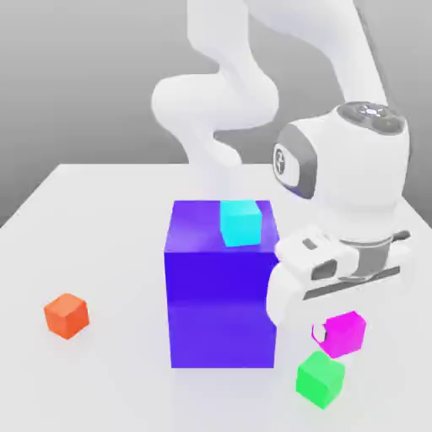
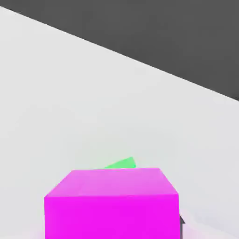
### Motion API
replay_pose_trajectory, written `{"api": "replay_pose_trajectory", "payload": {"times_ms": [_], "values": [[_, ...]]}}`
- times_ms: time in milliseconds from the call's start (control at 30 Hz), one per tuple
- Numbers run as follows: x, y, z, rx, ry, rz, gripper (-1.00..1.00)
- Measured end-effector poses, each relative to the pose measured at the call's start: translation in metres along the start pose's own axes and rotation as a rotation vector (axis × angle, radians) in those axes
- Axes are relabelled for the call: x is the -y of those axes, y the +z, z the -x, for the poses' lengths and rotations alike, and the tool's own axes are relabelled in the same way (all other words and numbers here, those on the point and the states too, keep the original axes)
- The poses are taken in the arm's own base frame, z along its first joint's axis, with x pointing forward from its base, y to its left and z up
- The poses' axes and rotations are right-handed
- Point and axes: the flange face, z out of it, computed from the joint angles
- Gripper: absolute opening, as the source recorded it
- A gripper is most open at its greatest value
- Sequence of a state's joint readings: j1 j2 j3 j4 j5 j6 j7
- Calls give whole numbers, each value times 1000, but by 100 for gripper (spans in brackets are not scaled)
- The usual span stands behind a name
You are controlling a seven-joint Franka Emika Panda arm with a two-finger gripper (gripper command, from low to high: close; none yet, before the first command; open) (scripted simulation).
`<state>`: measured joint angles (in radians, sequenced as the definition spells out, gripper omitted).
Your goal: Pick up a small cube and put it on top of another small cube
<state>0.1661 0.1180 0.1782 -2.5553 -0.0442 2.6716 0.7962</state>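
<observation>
- At the exterior view's far left we see a small orange cube (image 1: 67, 315) standing alone on the white table (image 1: 93, 253), well apart from everything else.
- Moving toward the middle, we find a large blue-purple block (image 1: 221, 295) resting on the table, by far the biggest thing in the scene.
- On that block's top face, toward its front right corner, we see a small cyan cube (image 1: 241, 223) sitting flat.
- Just to the right of the block we see the white arm (image 1: 228, 93) bending down from behind, its hand pointing downward beside the block's right face.
- Under the hand we see the gripper (image 1: 336, 333) closed on the magenta-pink cube (image 1: 344, 332); a white finger (image 1: 320, 331) presses against the cube's left side.
- The magenta-pink cube hangs slightly tilted at the exterior view's lower right, near the block's lower right corner; we cannot tell for sure whether it is clear of the table.
- Just below it and slightly left we see a small green cube (image 1: 321, 380) on the table, close to the magenta-pink cube but apart from it.
- In the hand view, the magenta-pink cube (image 2: 112, 203) sits close up, with a sliver of the green cube (image 2: 122, 163) peeking out behind its top edge and the pale table (image 2: 93, 102) beyond.
</observation>
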Motion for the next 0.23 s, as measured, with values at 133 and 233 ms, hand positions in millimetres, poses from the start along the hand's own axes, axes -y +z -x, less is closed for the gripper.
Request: {"api": "replay_pose_trajectory", "payload": {"times_ms": [133, 233], "values": [[-2, 43, 2, -1, 1, 1, 100], [-2, 43, 2, -1, 1, 1, 100]]}}
